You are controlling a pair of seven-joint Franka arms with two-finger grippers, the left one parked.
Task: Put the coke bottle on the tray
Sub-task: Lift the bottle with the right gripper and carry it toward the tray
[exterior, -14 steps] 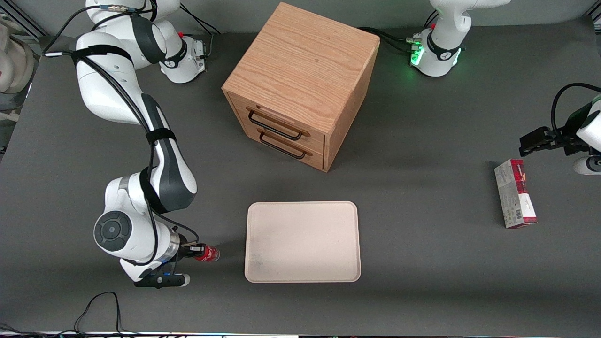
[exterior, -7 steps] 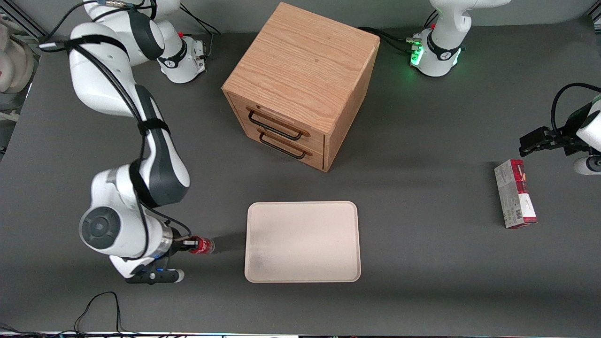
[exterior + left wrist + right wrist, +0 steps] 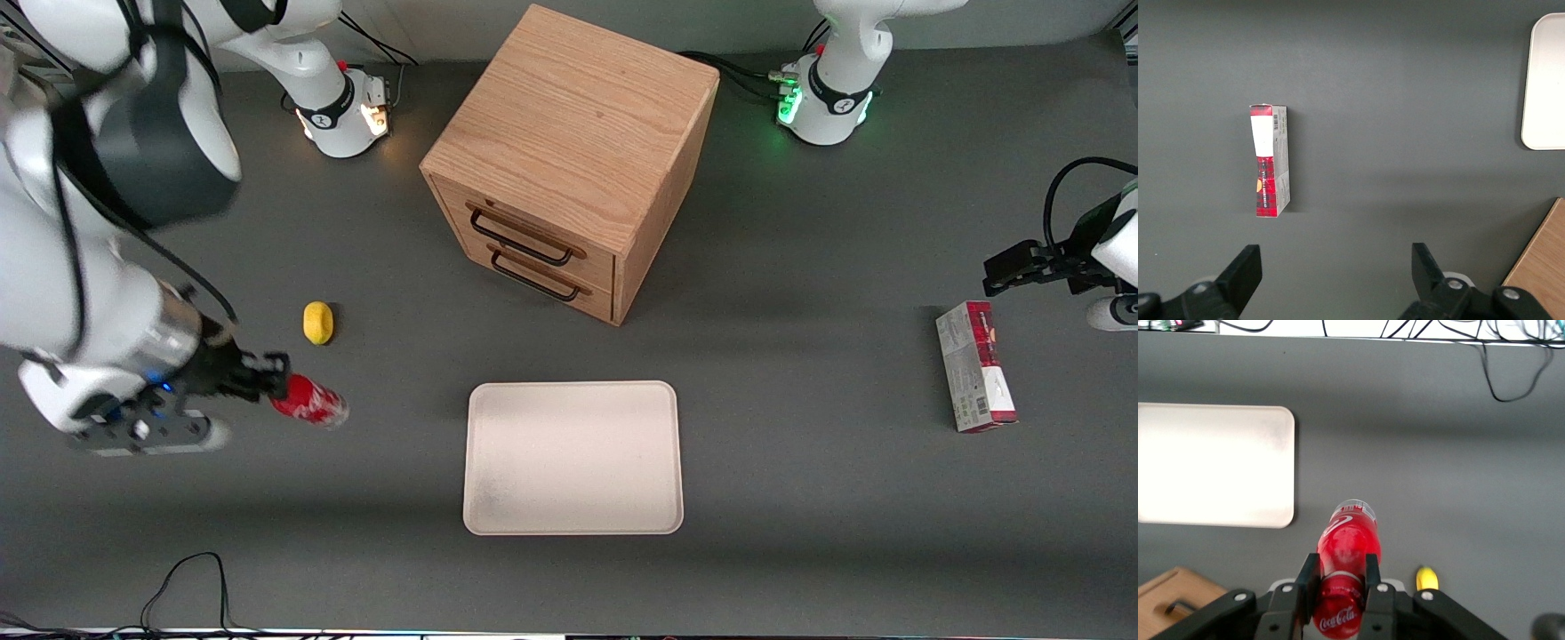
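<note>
Lifted since the earlier frame, coke bottle (image 3: 309, 401) is hanging above the table toward the working arm's end, clamped between gripper (image 3: 277, 388) fingers, near lemon (image 3: 317, 322), well apart from tray (image 3: 573, 458).

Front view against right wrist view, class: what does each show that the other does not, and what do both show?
Only the front view shows the carton box toward the parked arm's end and the whole wooden cabinet; the wrist view catches just a corner of it. Both views show the tool's fingers clamped on the coke bottle. Both show the tool, raised above the table, the bottle, the tray and the lemon.
</note>
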